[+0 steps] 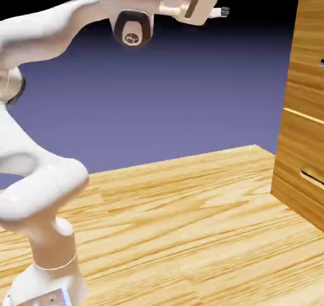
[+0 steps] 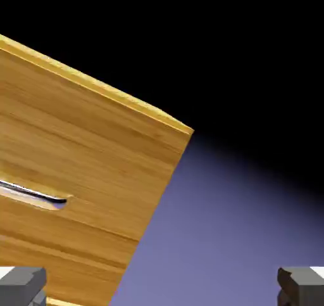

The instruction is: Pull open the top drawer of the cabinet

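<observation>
White two-finger gripper [image 1: 229, 0], on a white jointed arm [image 1: 44, 172]: jaws spread wide apart, nothing between them; it is raised high above the tabletop, level with the cabinet's upper part and well apart from it, with open air between. In the hand view the two small grey fingertips [image 2: 22, 284] sit at the bottom corners, far from each other. Tall boxy golden-oak wood-grain cabinet [image 1: 304, 108]: stands at the tabletop's right edge in the exterior view, partly cut off by the frame. Top drawer [image 2: 76, 172], a flat rectangular golden wood-grain front panel: flush with the cabinet face, shut; its small dark slot handle [image 2: 35, 197] shows in the hand view, left of the gripper's centre line. A horizontal seam lies below it, then a second matching panel [image 1: 300, 172]. Flat light wood-grain tabletop [image 1: 177, 222]: carries the arm's base and the cabinet.
</observation>
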Tool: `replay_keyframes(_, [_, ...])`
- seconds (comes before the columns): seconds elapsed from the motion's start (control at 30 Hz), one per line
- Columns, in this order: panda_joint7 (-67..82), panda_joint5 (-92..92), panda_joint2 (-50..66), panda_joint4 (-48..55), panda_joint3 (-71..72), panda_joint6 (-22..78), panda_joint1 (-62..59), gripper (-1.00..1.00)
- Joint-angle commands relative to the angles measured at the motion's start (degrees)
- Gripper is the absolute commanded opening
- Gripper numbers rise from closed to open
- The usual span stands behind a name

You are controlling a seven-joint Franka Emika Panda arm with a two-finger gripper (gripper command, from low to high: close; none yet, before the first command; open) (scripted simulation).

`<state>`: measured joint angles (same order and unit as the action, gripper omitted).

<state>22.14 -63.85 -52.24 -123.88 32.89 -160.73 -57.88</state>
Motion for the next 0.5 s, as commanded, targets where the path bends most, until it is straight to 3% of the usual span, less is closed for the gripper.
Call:
replay_keyframes(0.0, [2.3,-2.3,-0.7,1.3,1.2,0.5,-2.1,0.0])
replay_keyframes(0.47, [34.4,-34.0,-10.4,19.7,17.5,7.1,-31.2,0.0])
